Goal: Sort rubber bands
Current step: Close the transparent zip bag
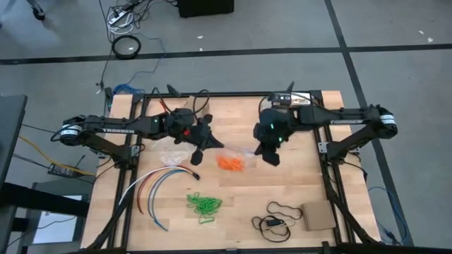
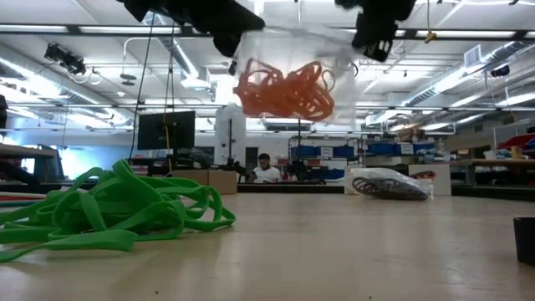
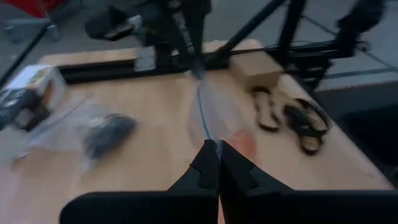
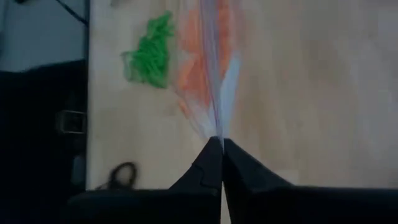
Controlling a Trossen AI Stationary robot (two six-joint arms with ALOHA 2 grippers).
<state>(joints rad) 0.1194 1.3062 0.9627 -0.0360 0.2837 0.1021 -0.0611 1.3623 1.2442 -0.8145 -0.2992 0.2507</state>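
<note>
Bright green rubber bands [image 2: 109, 209], a loose heap of thin elastic loops, lie closest to the low camera on the pale wooden table [image 2: 351, 251]. Both pairs of fingers are clenched: the left fingers [image 3: 218, 163] pinch one edge of a thin clear plastic bag [image 2: 334, 63], and the right fingers [image 4: 221, 160] pinch the opposite edge, so the film is stretched taut between them above the table's middle. Inside that bag hangs a clump of orange rubber bands [image 2: 284, 90], held clear of the table. Farther out, a second clear bag of dark brown-black rubber bands [image 2: 389, 184] rests on the table near the right arm, and the green heap sits unbagged nearer the front edge, with long curved coloured cables [image 1: 159, 185] to its left and a thin black cord loop [image 1: 277, 217] beside a small cardboard piece [image 1: 318, 216] to its right. By the look of it, the orange sort is bagged and the step in hand is carrying or closing that bag; next it needs lowering to a free spot before the green heap is tackled.
</note>
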